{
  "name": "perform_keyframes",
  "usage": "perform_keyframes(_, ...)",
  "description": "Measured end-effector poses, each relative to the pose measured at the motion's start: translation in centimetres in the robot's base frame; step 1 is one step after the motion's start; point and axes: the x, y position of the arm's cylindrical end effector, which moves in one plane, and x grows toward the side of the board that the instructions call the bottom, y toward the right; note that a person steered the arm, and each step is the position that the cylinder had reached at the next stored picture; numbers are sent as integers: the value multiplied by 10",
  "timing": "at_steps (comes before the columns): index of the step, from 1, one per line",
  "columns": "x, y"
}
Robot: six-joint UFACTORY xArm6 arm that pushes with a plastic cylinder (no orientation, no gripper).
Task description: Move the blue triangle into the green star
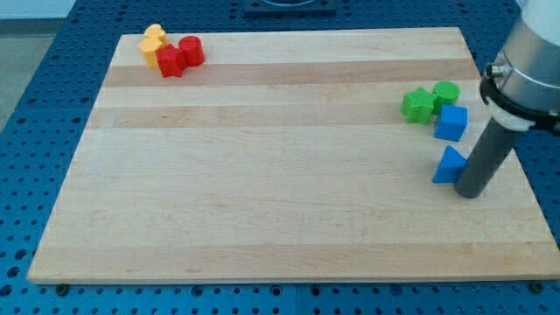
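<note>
My tip [469,194] at the blue triangle [450,166], near the desk's [262,175] right edge.

My tip stands nearest the view's bottom, just to the right of the blue triangle and apparently touching its lower right side, though the contact line is hard to make out. There are no jaws on this rod, so nothing is held or clamped. Above the blue triangle sits a blue cube [451,122], and above-left of that the green star [418,105], with a green cylinder [446,92] beside it. Far to the upper left of the triangle lie red blocks [179,57] and yellow blocks [153,45]. The risk: a straight upward push would likely drive the triangle into the blue cube, knocking the star away; an off-centre push could spin the triangle off my tip.
</note>
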Motion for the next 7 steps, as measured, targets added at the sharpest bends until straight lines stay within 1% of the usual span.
perform_keyframes(3,-4,-22)
perform_keyframes(7,-58,-23)
